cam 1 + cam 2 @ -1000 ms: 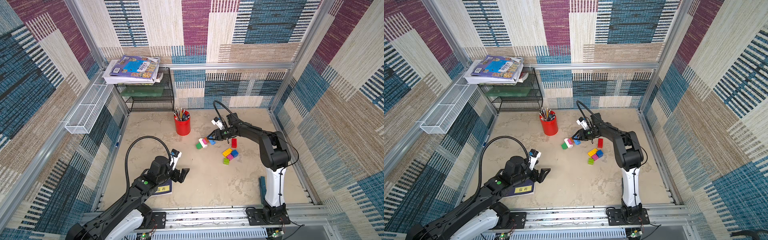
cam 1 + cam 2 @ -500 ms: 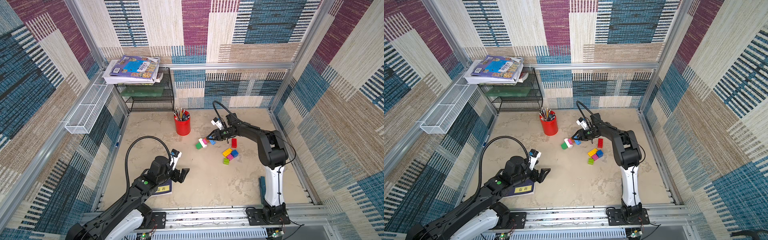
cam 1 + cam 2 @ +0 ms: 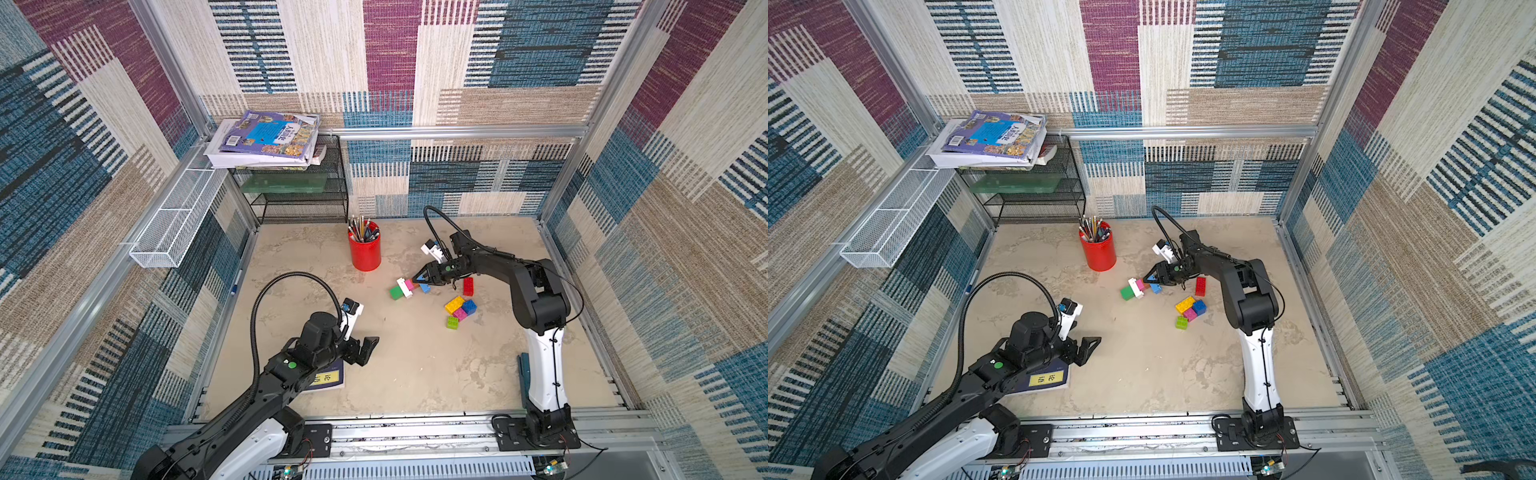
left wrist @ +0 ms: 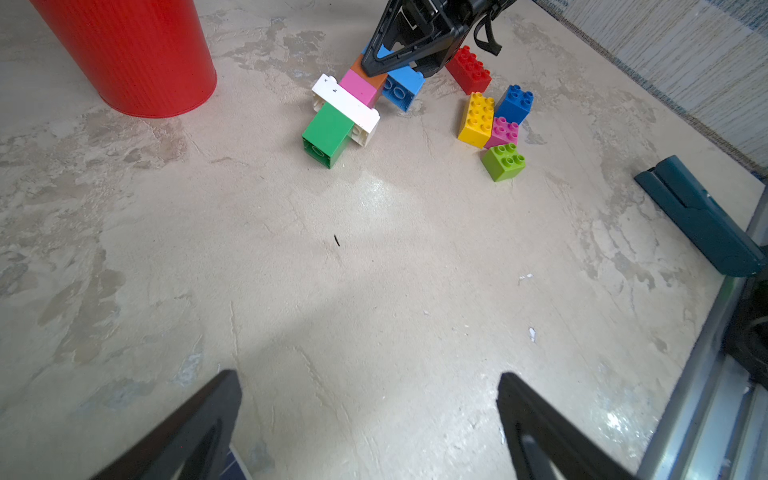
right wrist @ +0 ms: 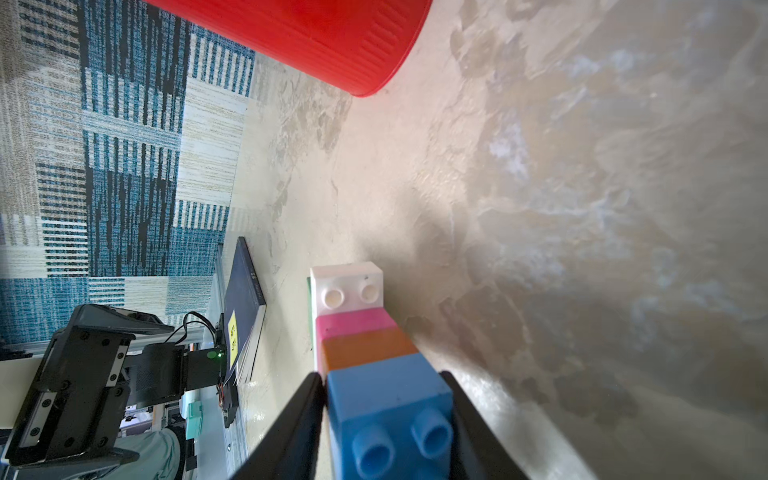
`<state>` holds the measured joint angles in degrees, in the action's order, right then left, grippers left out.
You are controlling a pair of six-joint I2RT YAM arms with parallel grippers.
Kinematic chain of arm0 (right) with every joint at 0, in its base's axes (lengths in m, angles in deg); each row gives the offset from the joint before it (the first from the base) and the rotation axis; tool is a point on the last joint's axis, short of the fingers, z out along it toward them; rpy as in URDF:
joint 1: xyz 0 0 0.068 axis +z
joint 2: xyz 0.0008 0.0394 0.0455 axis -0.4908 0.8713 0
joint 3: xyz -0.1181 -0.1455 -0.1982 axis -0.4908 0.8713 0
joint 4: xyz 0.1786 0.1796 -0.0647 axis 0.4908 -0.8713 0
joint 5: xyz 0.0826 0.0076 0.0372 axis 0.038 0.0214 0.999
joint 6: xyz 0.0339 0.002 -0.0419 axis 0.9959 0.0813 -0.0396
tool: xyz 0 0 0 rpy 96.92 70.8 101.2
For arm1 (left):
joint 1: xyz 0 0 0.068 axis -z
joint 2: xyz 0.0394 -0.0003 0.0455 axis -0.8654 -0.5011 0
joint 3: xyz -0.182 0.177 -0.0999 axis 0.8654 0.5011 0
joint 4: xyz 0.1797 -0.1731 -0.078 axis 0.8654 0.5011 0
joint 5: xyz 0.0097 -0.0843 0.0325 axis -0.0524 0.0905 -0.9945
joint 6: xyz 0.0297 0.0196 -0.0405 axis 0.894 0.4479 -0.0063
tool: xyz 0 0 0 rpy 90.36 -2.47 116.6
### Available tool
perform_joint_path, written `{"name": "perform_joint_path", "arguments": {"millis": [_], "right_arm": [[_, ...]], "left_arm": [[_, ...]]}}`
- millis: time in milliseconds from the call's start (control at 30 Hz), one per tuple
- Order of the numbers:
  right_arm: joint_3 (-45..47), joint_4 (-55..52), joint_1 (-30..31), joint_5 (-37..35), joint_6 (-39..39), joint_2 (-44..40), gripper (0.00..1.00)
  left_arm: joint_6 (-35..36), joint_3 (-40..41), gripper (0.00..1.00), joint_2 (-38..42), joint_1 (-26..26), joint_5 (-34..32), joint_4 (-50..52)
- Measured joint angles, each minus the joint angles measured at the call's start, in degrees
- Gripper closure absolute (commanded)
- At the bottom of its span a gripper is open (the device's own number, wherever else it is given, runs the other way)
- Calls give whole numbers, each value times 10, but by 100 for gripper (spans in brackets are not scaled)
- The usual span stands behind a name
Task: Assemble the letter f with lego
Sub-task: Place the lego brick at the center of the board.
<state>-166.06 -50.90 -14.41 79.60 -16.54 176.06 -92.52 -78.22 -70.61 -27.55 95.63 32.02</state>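
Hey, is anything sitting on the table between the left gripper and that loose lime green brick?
Nothing visible does. In the left wrist view only bare table lies between the open left gripper and the lime brick. The red cup stands off to one side of that path, the dark teal tool to the other.

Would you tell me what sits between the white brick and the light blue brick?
A pink brick and an orange-brown brick, pressed together in one row, as the right wrist view shows.

The cup (image 3: pixel 365 253) is red. The lego (image 4: pixel 401 89) is green, white, pink, brown, blue, red, yellow and lime. The walls (image 3: pixel 390 41) have blue, purple and tan stripes.
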Motion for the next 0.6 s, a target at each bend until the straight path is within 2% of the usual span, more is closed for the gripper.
{"name": "perform_joint_path", "arguments": {"millis": [600], "right_arm": [[-19,4,-5,-31,18,18,43]], "left_arm": [[0,-3,1,-7,0,0,0]]}}
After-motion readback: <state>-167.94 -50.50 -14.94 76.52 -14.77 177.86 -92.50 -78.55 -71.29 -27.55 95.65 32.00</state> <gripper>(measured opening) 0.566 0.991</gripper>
